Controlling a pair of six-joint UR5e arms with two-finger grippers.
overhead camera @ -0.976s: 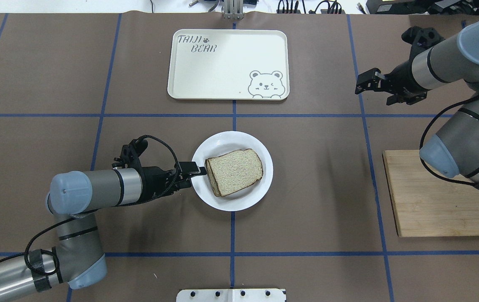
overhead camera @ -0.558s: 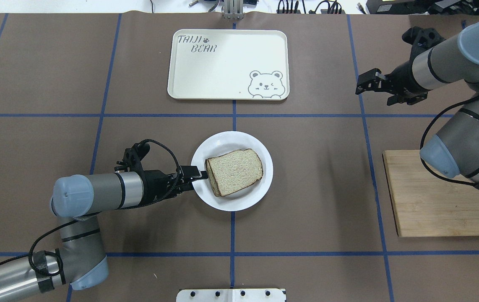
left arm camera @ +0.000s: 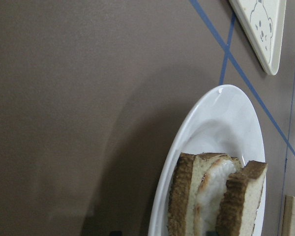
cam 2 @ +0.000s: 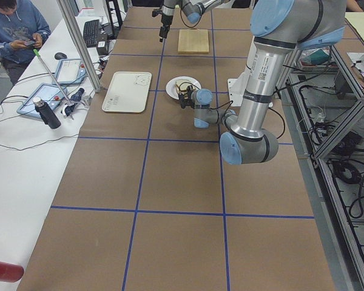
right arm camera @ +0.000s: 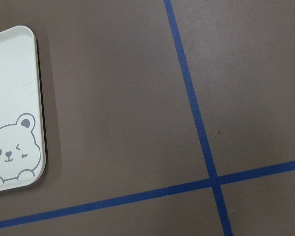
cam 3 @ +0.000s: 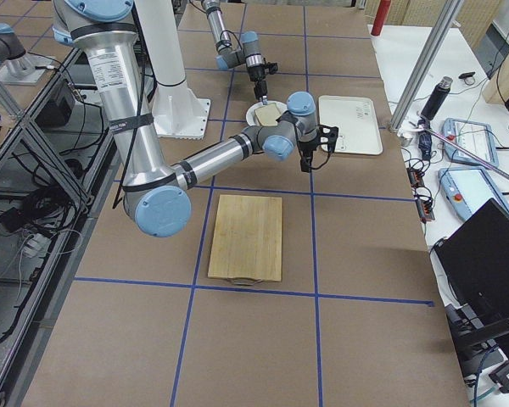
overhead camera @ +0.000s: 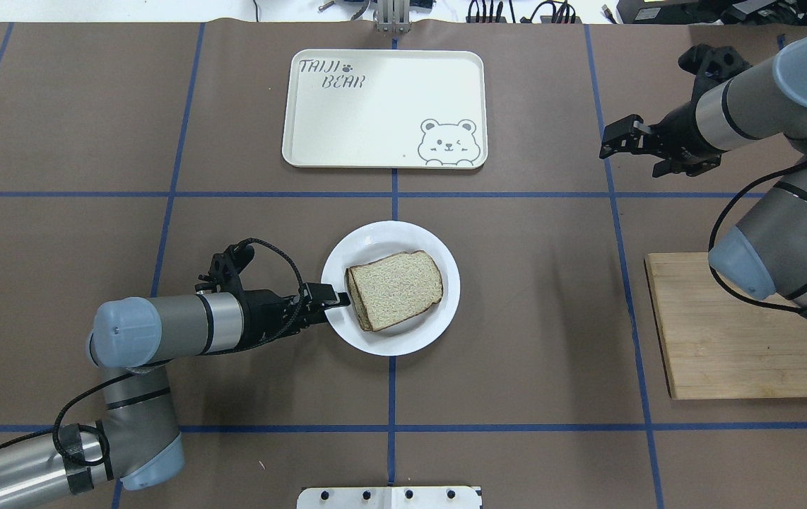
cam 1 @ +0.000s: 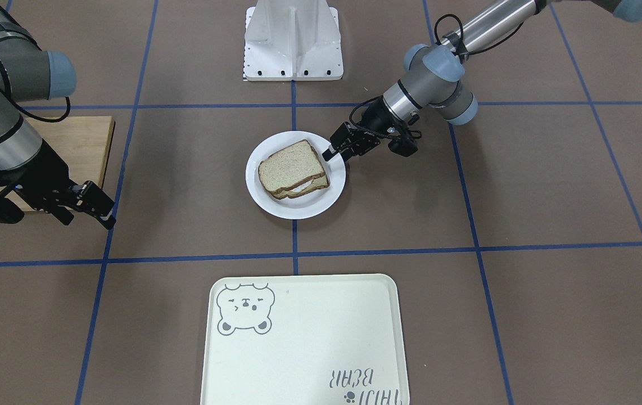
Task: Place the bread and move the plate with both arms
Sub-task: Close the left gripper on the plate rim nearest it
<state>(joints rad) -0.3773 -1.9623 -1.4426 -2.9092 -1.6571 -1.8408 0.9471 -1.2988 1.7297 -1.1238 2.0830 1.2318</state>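
The left gripper [overhead camera: 333, 297] is reaching in low from the left and meeting the near rim of the plate [overhead camera: 446, 258]; its jaws are still well apart at that rim but closing, and they are not yet pinching it. Since the bread [overhead camera: 396, 286] is already lying on the plate, the step in hand is probably taking hold of the plate to move it; doing that well means biting the rim squarely, clear of the crust, and keeping the plate level and slow so the stack is not sliding. The right gripper [overhead camera: 615, 138] is hovering well apart at the far right, jaws spread and holding nothing; as the task is calling for both arms, it would likely need to come to the opposite rim.

The plate, sitting mid-desk [overhead camera: 516, 339], is carrying the bread on top of a second slice, with egg [left arm camera: 211, 194] showing between them; the tray [overhead camera: 375, 113] beyond it is showing only its bear print and lettering; the wooden board [overhead camera: 728, 339] at the right is lying bare.
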